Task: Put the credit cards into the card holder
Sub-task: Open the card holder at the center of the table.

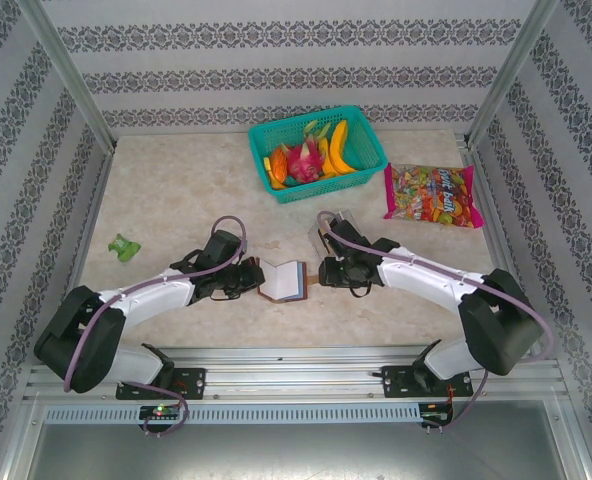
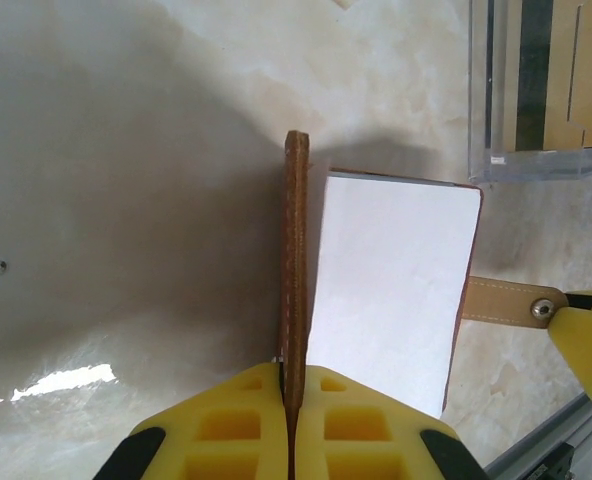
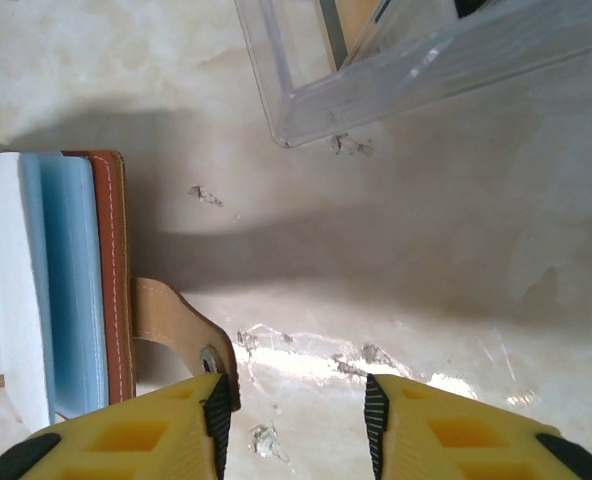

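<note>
The brown card holder [image 1: 283,281] lies open on the table between both arms, its pale inner page [image 2: 391,290] facing up and its grey-blue slots [image 3: 71,270] showing. My left gripper [image 2: 294,365] is shut on the holder's upright brown left flap [image 2: 295,250]; it also shows from above [image 1: 257,280]. My right gripper [image 3: 296,400] is open over bare table, and its left finger touches the tan snap tab [image 3: 171,320]. Dark and tan credit cards [image 2: 536,80] stand inside a clear plastic box [image 3: 396,80] just beyond the holder.
A teal basket [image 1: 331,185] of toy fruit sits at the back centre, and a bag of sweets [image 1: 431,195] lies to its right. A small green object [image 1: 126,246] rests at the left. Patterned walls close in the table.
</note>
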Action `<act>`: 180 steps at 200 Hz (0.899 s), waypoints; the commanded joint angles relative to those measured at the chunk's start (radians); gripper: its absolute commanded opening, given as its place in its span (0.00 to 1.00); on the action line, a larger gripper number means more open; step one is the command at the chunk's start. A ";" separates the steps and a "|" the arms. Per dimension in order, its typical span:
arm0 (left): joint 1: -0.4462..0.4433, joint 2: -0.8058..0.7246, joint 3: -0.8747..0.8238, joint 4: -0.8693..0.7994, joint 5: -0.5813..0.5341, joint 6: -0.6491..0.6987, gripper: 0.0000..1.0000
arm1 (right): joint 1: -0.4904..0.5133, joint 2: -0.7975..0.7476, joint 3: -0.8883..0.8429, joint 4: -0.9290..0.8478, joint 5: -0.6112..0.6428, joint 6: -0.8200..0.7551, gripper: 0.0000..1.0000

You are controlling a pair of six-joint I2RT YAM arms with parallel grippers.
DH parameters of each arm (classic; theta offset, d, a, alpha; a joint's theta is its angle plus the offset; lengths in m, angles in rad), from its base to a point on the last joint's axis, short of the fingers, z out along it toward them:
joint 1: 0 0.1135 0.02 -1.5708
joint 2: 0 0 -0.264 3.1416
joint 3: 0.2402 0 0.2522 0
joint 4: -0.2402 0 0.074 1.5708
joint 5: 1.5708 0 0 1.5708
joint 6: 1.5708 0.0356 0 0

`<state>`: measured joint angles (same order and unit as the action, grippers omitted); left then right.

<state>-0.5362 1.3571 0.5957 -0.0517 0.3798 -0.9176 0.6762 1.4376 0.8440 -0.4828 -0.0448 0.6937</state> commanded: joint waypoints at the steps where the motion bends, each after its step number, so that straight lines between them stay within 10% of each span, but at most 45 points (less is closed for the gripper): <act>1: -0.016 -0.003 -0.009 -0.002 -0.008 0.005 0.07 | -0.003 -0.099 0.034 0.011 -0.012 -0.013 0.41; 83: -0.024 0.032 0.010 -0.009 -0.011 0.012 0.05 | 0.096 0.037 0.121 0.265 -0.253 0.052 0.24; 180: -0.025 0.044 0.045 -0.035 -0.011 0.028 0.05 | 0.205 0.182 0.362 0.067 -0.238 -0.054 0.26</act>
<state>-0.5488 1.3907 0.6140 -0.0601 0.3798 -0.9092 0.8616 1.5925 1.1309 -0.3374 -0.2680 0.6888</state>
